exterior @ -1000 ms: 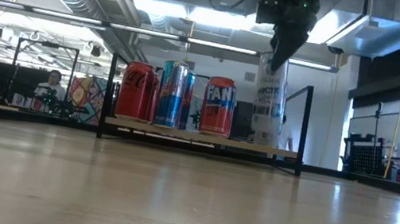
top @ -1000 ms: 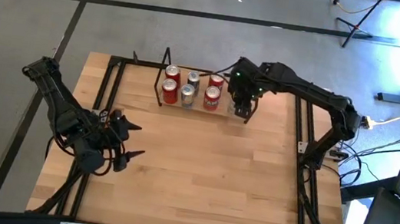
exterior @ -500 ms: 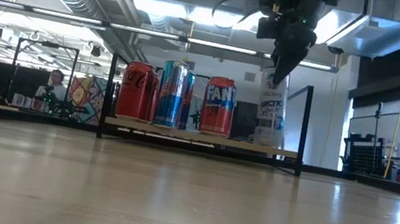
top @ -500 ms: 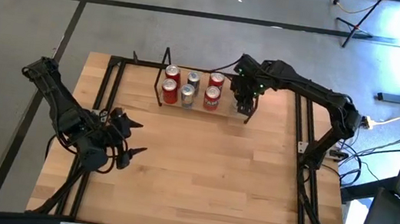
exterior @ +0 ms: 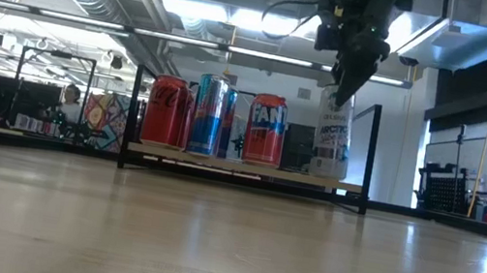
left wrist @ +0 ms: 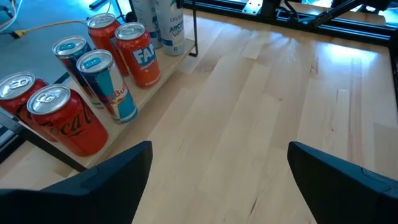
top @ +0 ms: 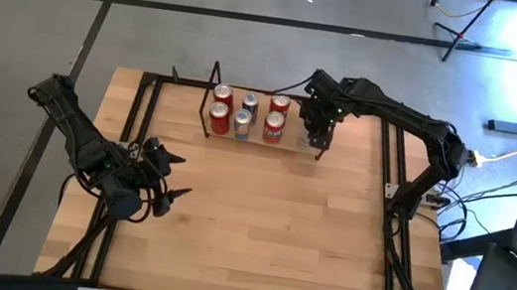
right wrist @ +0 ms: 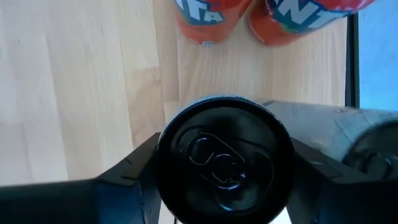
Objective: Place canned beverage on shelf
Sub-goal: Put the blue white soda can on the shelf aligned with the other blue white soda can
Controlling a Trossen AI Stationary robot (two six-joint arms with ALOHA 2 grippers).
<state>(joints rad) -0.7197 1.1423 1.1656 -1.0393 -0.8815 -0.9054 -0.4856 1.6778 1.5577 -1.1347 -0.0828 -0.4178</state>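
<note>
The shelf [top: 254,139] is a low black-rod rack with a wood floor [exterior: 248,168] at the table's far middle. On it stand two red Coca-Cola cans [exterior: 165,111], two blue Red Bull cans [exterior: 213,115], two orange Fanta cans [exterior: 266,130] and a white can [left wrist: 142,15]. My right gripper [top: 318,131] is above the shelf's right end, shut on another white can [exterior: 333,136]. My left gripper [top: 172,177] is open and empty over the table's left side; its fingers show wide apart in the left wrist view [left wrist: 217,180]. My right gripper pinches the white can's top rim [right wrist: 163,155] between its two fingers [right wrist: 127,177], one on each side. The fingers come from above and point down. The can stands upright below them, its base [exterior: 326,175] at the level of the shelf's wood floor, right of the Fanta cans.
The shelf's right end frame [exterior: 372,157] stands close beside the held can. Black rails of the table frame [top: 389,182] run along the table's left, right and far sides. The wood table [top: 268,226] stretches bare in front of the shelf.
My right gripper has carried the white can a little toward the table's far edge and down, into the shelf's right end; the can stays upright and its base now sits level with the shelf floor.
</note>
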